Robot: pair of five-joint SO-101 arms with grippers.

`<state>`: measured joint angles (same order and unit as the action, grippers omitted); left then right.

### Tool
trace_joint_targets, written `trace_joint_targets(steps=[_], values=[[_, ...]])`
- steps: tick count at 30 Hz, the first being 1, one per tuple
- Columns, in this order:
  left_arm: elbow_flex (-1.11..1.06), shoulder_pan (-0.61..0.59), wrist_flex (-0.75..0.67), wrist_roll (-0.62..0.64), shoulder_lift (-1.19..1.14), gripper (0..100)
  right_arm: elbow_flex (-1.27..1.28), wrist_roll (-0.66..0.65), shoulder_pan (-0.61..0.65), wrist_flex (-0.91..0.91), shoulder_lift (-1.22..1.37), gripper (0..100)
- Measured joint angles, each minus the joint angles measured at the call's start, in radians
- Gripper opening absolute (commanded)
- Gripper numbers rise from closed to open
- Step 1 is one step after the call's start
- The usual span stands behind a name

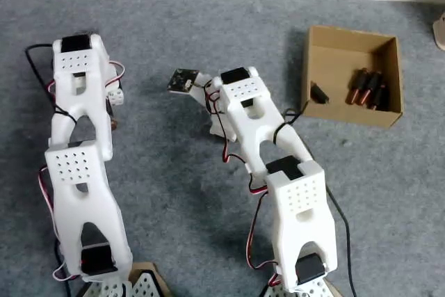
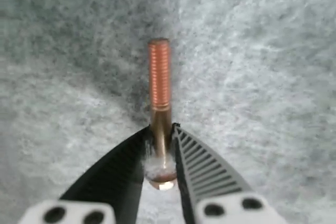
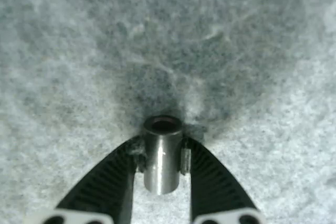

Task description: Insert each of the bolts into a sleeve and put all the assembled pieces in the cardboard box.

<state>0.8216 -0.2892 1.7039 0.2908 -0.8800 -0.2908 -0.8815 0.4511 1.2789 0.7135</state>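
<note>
Left arm (image 1: 76,165): white, and closest to the high camera. It is set at the left side of the table and stretched away from its base over the grey surface.
Right arm (image 1: 278,151): white, and mounted beside the left arm, nearer the middle. It is angled toward the far left, with a small camera board (image 1: 184,81) at its far end.
Table (image 1: 174,19): covered in a grey felt-like material. Both arms and the box are carried on it.
Cardboard box (image 1: 348,115): open-topped and placed at the far right of the table. It is well apart from the left arm and near the bend of the right arm.
Assembled pieces (image 1: 366,88): several dark sleeves with copper-coloured ends are laid side by side inside the box, close to its right wall.
Dark item (image 1: 318,93): a small black object is seen inside the box by its left wall. What it is cannot be told.
Left pincer (image 2: 163,132): clamped on the bolt, with both jaws pressed against the plain shank near the head.
Right pincer (image 3: 162,145): clamped on the sleeve, which is gripped on both sides of its barrel.
Bolt (image 2: 159,77): copper-coloured and held over the grey surface, with the threaded end pointed away from the pincer.
Sleeve (image 3: 161,163): a dark metal cylinder held with its open bore turned up, toward the wrist camera. Whether it touches the surface cannot be told.
</note>
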Motion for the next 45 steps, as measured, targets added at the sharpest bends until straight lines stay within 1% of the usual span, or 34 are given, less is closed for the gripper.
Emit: trace_joint_targets(steps=[1, 3, 10, 13, 17, 18, 21, 27, 31, 33, 41, 45], values=[[0.0, 0.0, 0.0, 0.058, 0.0, 5, 0.0, 0.0, 0.0, 0.0, 0.0, 0.6], [0.0, 0.0, 0.002, 0.236, 0.0, 5, 0.0, 0.0, 0.0, 0.0, 0.0, 0.6], [0.0, 0.0, 0.005, 0.99, 0.0, 6, 0.0, 0.0, 0.0, 0.0, 0.0, 0.6], [0.0, 0.0, 0.012, 1.26, 0.0, 5, 0.0, 0.0, 0.0, 0.0, 0.0, 0.6], [0.0, 0.0, 0.015, 1.568, 0.0, 5, 0.0, 0.0, 0.0, 0.0, 0.0, 0.6], [0.0, 0.0, 0.017, 1.614, 0.0, 5, 0.0, 0.0, 0.0, 0.0, 0.0, 0.6], [0.0, 0.002, 0.017, 1.702, 0.0, 5, 0.0, 0.0, 0.0, 0.0, 0.0, 0.6], [0.0, 0.009, 0.017, 1.824, 0.0, 5, 0.0, 0.0, 0.0, 0.0, 0.0, 0.6], [0.0, 0.009, 0.017, 1.993, 0.0, 6, 0.0, 0.0, 0.0, 0.0, 0.0, 0.6], [0.0, 0.009, 0.017, 2.044, 0.0, 6, 0.0, 0.0, 0.0, 0.0, 0.0, 0.6], [0.0, 0.009, 0.017, 2.078, 0.0, 6, 0.0, 0.0, 0.0, 0.0, 0.0, 0.6], [0.0, 0.009, 0.025, 2.078, 0.0, 11, 0.0, 0.0, 0.0, 0.0, 0.0, 0.6]])
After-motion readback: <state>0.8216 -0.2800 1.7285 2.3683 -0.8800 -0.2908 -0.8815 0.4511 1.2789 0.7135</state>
